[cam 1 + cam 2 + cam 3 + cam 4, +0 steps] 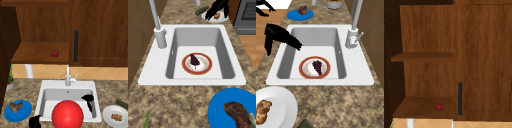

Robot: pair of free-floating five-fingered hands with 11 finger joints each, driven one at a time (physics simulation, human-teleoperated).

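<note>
The right hand (88, 98) hangs over the right side of the sink (47, 85), fingers relaxed and pointing down, grasping nothing; the right side view shows it (279, 37) above the basin's edge. Below it, on the sink floor, lies a red-rimmed plate (303, 72) bearing a bunch of dark grapes. The left hand (35, 121) floats at the sink's front left corner; whether its fingers are curled I cannot tell. Beside it on the tabletop (27, 91) sits a blue plate (23, 112) with brown food. A white plate (110, 112) with a pastry lies to the right. A red apple (55, 53) rests on the shelf (35, 56) above.
</note>
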